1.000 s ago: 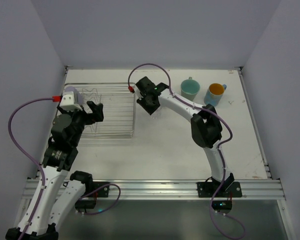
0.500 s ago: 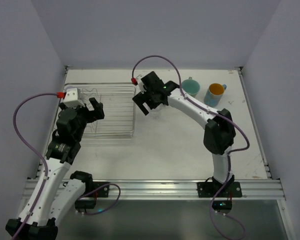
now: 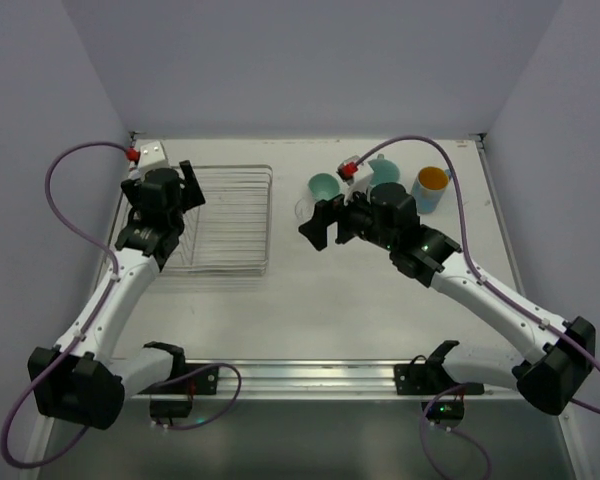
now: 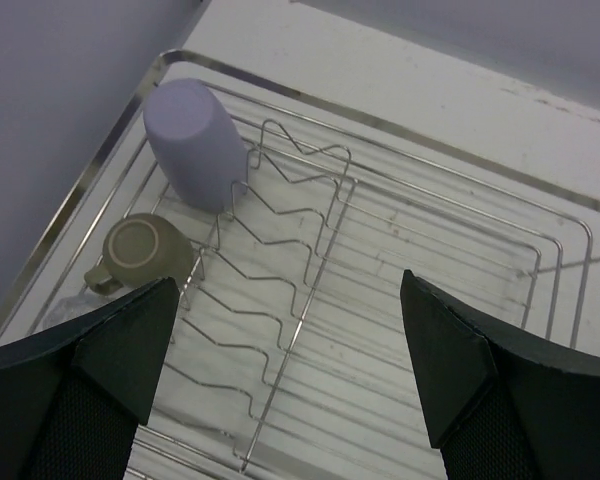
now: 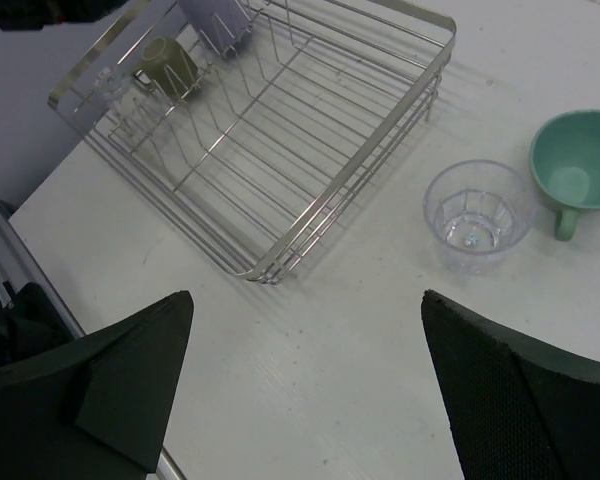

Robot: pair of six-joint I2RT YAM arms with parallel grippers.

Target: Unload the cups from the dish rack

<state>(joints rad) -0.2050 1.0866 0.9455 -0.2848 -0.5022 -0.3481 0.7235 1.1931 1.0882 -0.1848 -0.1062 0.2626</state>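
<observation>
The dish rack [image 3: 235, 215] [image 4: 310, 250] [image 5: 280, 130] lies at the table's back left. In its far left corner a lavender cup [image 4: 193, 143] [image 5: 215, 20] stands upside down beside a beige cup [image 4: 140, 247] [image 5: 170, 60]. My left gripper [image 3: 188, 190] [image 4: 288, 278] hovers open over the rack with nothing between its fingers. A clear glass [image 3: 305, 210] [image 5: 477, 215] stands on the table right of the rack, next to a mint mug [image 3: 322, 187] [image 5: 583, 170]. My right gripper [image 3: 327, 228] [image 5: 305, 296] is open and empty, above the table near the rack's front right corner.
A second mint mug [image 3: 385, 170] and a blue mug with an orange inside [image 3: 432, 188] stand at the back right, partly behind the right arm. Walls close the table on the left, back and right.
My right gripper opened, left the clear glass on the table and rose. My left arm swung toward the rack's far left corner.
</observation>
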